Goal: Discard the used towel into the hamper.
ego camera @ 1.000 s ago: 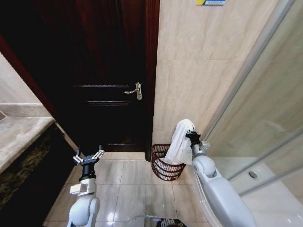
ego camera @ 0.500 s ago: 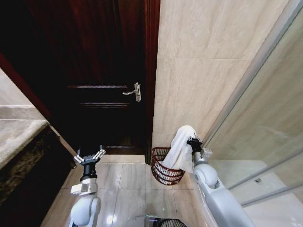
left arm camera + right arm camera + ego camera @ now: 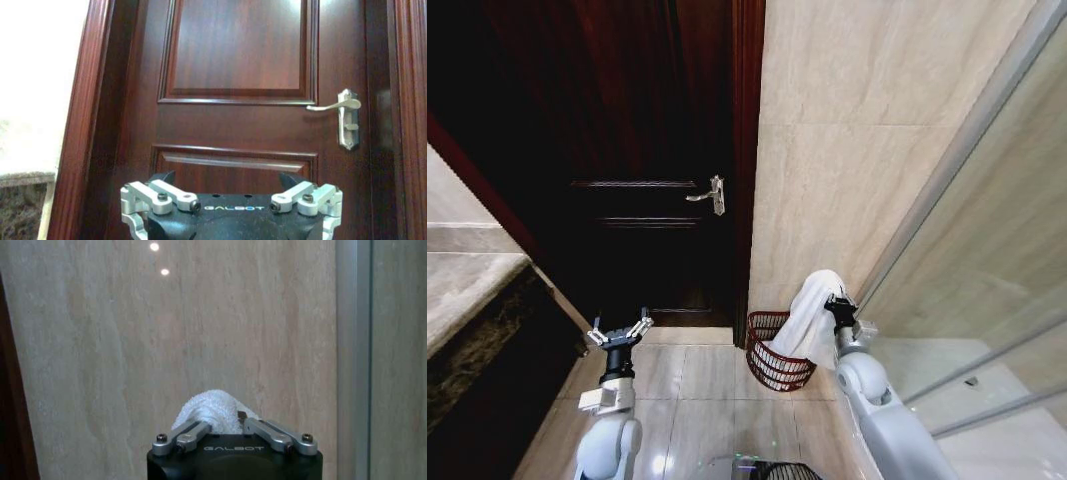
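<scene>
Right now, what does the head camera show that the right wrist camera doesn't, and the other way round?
Head view alone: the hamper on the floor below the towel's hanging end, the dark wooden door with its lever handle, and the left gripper, open and idle. Right wrist view alone: two light reflections on the wall. Both: the white towel pinched in the right gripper, and the beige tiled wall.

A home bathroom, by the look of it: beige stone-look wall tiles, glossy pale floor tiles and a glass shower screen in a metal frame. Closed off by a dark red-brown panelled wooden door with a silver lever handle. Stone-topped vanity worktop along one side, and a dark wire hamper set on the floor against the tiled wall.
</scene>
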